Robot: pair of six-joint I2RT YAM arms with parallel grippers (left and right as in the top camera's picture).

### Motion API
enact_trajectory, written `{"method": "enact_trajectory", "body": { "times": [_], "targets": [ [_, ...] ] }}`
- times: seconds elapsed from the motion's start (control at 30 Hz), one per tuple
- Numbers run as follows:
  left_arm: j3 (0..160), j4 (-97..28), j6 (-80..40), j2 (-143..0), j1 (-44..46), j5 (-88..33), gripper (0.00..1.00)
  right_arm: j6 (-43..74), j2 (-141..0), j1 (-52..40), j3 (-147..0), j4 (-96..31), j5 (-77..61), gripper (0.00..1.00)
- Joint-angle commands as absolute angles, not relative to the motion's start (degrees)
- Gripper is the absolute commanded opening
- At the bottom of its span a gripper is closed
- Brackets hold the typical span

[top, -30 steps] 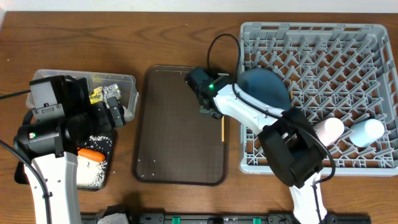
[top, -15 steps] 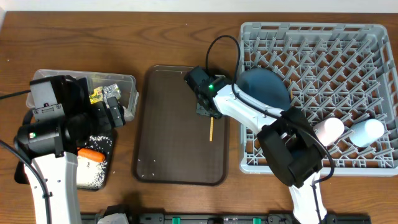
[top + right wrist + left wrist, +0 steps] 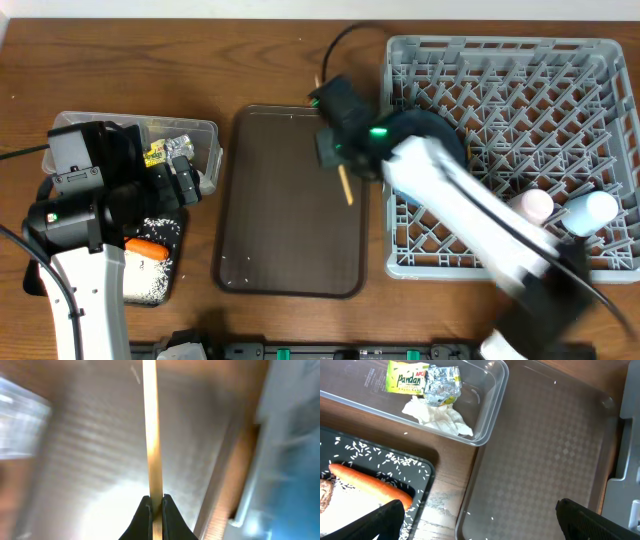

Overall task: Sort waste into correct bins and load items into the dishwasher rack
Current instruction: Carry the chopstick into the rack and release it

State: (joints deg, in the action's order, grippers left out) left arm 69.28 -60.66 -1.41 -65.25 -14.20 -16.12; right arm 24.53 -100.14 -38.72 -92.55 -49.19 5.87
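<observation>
Overhead view: taken straight down over the whole wooden table (image 3: 280,60). Left wrist view: angled down, near the clear rectangular plastic tub (image 3: 492,415) and large dark-brown serving tray (image 3: 545,460). Right wrist view: blurred, closest; that tray is shared by all.

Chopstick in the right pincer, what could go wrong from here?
The right pincer pinches the thin chopstick only at its fingertips, and the arm looks motion-blurred, so the stick may swivel or slip. Its long free end could also snag the dishwasher rack rim or pegs.
</observation>
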Motion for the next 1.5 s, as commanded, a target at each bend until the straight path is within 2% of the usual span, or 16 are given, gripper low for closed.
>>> {"method": "enact_trajectory", "body": {
  "times": [0.0, 0.23, 0.4, 0.63, 0.87, 0.9, 0.93, 0.97, 1.13, 1.27, 1.3, 1.37, 1.47],
  "targets": [
    [70.5, -60.8, -0.6, -65.5, -14.4, -15.3, 0.98, 18.0, -91.4, -34.5, -93.7, -52.9, 8.9, 0.01],
    [70.5, -60.8, -0.6, -65.5, -14.4, -15.4, 0.98, 11.1, -84.5, -18.3, -93.6, -64.7, 11.0, 0.01],
    [70.5, -60.8, -0.6, -65.5, -14.4, -15.4, 0.98, 5.3, -86.0, -8.3, -90.2, -65.5, 9.0, 0.01],
    [70.5, -60.8, -0.6, -65.5, -14.4, -15.4, 0.98, 5.0, -91.6, -3.3, -81.2, -59.6, 8.0, 0.01],
    [70.5, -60.8, -0.6, -65.5, -14.4, -15.4, 0.98, 4.3, -96.7, -1.5, -78.8, -56.9, 7.7, 0.02],
    [70.5, -60.8, -0.6, -65.5, -14.4, -15.4, 0.98, 2.6, -96.9, -1.5, -78.8, -56.5, 7.4, 0.17],
    [70.5, -60.8, -0.6, -65.5, -14.4, -15.4, 0.98, 1.9, -97.0, -1.5, -78.8, -56.3, 7.5, 0.45],
    [70.5, -60.8, -0.6, -65.5, -14.4, -15.4, 0.98, 1.8, -96.8, -1.6, -79.0, -56.2, 7.4, 0.55],
    [70.5, -60.8, -0.6, -65.5, -14.4, -15.4, 0.98, 1.8, -93.5, -2.7, -80.6, -56.6, 0.9, 0.59],
    [70.5, -60.8, -0.6, -65.5, -14.4, -15.4, 0.98, 3.2, -87.3, -5.2, -81.8, -54.8, -12.7, 0.61],
    [70.5, -60.8, -0.6, -65.5, -14.4, -15.4, 0.98, 3.2, -85.8, -6.1, -81.8, -53.7, -16.4, 0.67],
    [70.5, -60.8, -0.6, -65.5, -14.4, -15.4, 0.98, 3.9, -82.1, -8.2, -81.8, -50.7, -22.3, 0.99],
    [70.5, -60.8, -0.6, -65.5, -14.4, -15.4, 0.98, 7.0, -77.4, -11.4, -81.8, -47.2, -24.3, 0.99]
  ]
}}
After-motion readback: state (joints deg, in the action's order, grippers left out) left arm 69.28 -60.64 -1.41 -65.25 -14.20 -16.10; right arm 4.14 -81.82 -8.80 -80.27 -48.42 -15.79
